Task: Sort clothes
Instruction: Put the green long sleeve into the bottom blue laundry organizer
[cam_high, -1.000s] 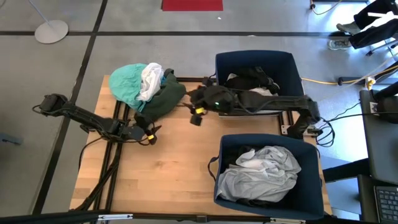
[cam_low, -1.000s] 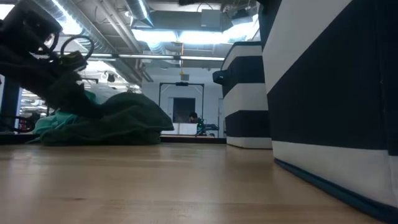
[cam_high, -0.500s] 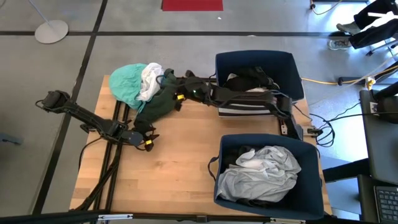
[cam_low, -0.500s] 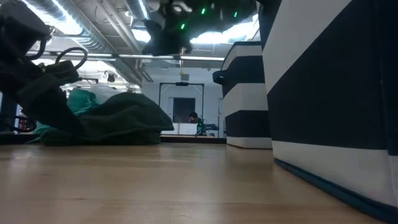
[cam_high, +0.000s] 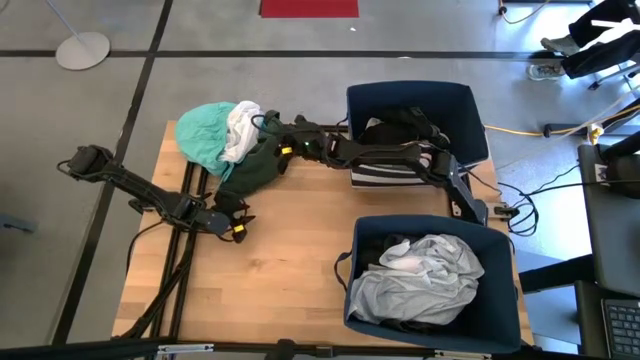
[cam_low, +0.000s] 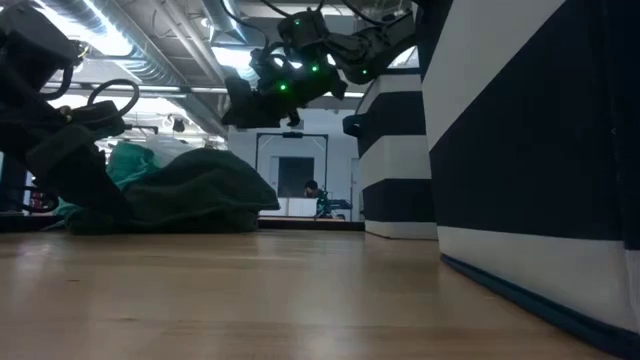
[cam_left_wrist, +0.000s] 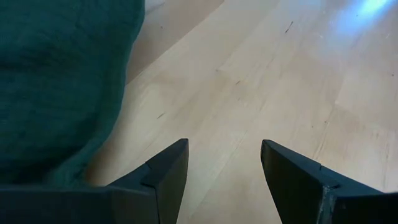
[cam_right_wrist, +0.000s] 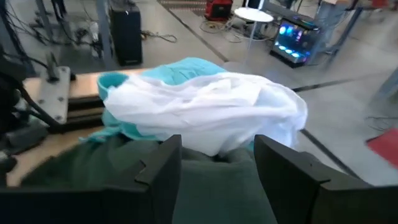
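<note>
On the wooden table (cam_high: 270, 270), both bins (cam_high: 410, 115) already hold clothes. A pile (cam_high: 235, 140) remains at the far left: teal, white, dark green. The right gripper (cam_high: 268, 135) hovers over it, fingers apart; the left gripper (cam_high: 238, 222) waits spread, nearer.

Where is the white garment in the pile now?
In the high view the white garment lies on top of the pile at the table's far left, between the teal garment and the dark green garment.
</note>
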